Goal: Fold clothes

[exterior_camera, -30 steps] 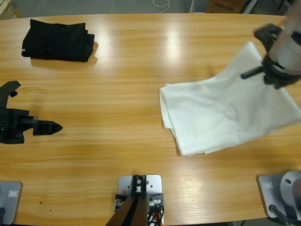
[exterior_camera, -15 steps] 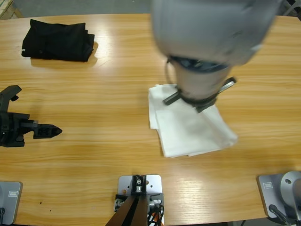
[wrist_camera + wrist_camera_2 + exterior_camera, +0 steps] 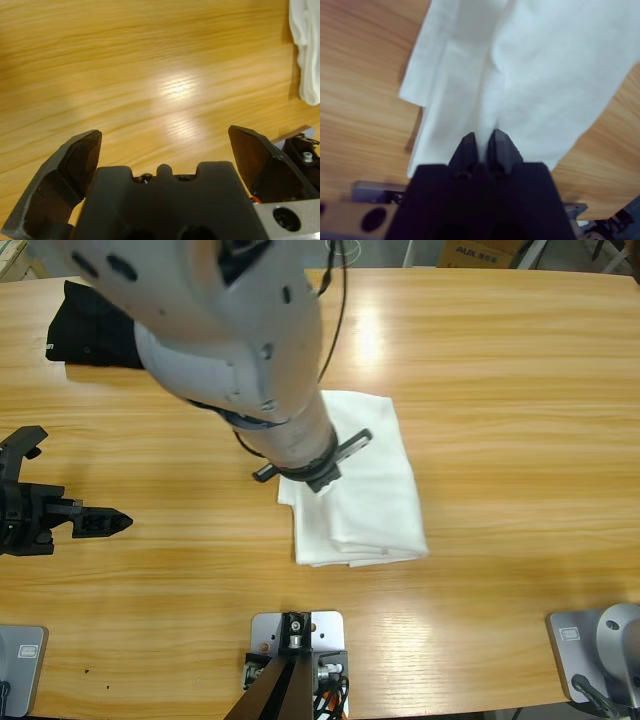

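The high view is looking straight down on the wooden table (image 3: 500, 360), with one arm's big elbow (image 3: 225, 330) passing close under the lens. The left wrist view is looking steeply down at the tabletop (image 3: 150, 75), catching the white T-shirt (image 3: 306, 50) at its upper right edge. The right wrist view is pointing down at that shirt (image 3: 545, 75) from very near. All three are sharing the shirt (image 3: 370, 480).

You get bright overhead light: white glare streaks the table (image 3: 480, 360) toward its far edge and again in the left wrist view. The big arm (image 3: 230, 330) under the camera blurs. The T-shirt (image 3: 530, 75) looks soft, overexposed.
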`<state>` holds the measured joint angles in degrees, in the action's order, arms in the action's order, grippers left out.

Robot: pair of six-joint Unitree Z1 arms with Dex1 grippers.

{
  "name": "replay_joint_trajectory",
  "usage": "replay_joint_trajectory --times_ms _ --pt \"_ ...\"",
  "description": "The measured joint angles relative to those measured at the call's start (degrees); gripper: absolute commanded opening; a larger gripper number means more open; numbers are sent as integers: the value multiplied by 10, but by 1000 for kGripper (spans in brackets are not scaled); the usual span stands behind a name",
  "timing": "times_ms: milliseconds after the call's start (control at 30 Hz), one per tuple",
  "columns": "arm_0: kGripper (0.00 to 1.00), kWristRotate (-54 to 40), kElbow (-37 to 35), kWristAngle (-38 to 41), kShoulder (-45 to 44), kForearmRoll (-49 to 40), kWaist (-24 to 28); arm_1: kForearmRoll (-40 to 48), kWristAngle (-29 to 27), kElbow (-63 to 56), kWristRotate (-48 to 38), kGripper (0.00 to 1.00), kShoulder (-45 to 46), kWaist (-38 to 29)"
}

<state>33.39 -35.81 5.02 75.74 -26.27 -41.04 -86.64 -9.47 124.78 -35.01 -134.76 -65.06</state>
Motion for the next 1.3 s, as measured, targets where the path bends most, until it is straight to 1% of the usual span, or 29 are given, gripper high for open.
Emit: replay_joint_trajectory --times_ms 100,133,167,200,267,300,400,467,567,600,633,667,700,733,767,867,900,967,1000,1100,1133,1167,1300 --pt "991 0 1 0 0 1 0 0 3 45 24 971 -13 0" --pt "991 0 1 0 0 1 0 0 4 59 32 929 -14 0" --pt "991 0 1 0 0 1 0 0 6 70 42 908 -14 0" --pt "991 0 1 0 0 1 0 0 10 81 51 868 -14 0" --pt "990 0 1 0 0 1 0 0 21 102 64 756 -14 0" --pt "985 -1 1 0 0 1 0 0 26 112 68 730 -14 0" --pt "977 -11 0 0 0 1 0 0 37 122 74 731 0 0" --pt "980 -17 -7 5 -1 2 -3 0 40 122 77 734 32 5" --pt "991 -19 -45 16 1 3 -37 1 41 87 85 746 102 48" --pt "991 -19 -63 17 4 3 -57 7 43 57 97 680 130 71" --pt "991 -22 -84 18 12 3 -79 22 52 20 113 326 158 96" --pt "991 -28 -105 19 26 4 -100 44 68 -25 135 21 186 122" --pt "983 -35 -126 19 43 4 -121 76 90 -75 158 0 214 149" --pt "932 -39 -148 19 62 4 -141 111 113 -129 177 0 242 176" --pt "845 -43 -169 19 81 4 -159 144 138 -183 196 0 268 203" --pt "637 -49 -232 19 140 4 -203 256 207 -345 239 0 346 281" --pt "609 -49 -252 21 157 4 -212 293 218 -394 246 0 369 300" --pt "605 -50 -295 35 189 4 -224 361 248 -482 259 0 403 330" --pt "574 -50 -318 45 206 4 -226 394 268 -520 263 0 414 342" --pt "315 -50 -381 66 255 4 -230 488 314 -603 268 0 419 373" --pt "114 -50 -399 68 271 4 -231 519 328 -624 269 0 417 382" --pt "0 -50 -417 68 285 3 -231 549 345 -641 270 0 413 391" --pt "0 -47 -471 70 326 -4 -232 643 411 -679 281 0 375 414"
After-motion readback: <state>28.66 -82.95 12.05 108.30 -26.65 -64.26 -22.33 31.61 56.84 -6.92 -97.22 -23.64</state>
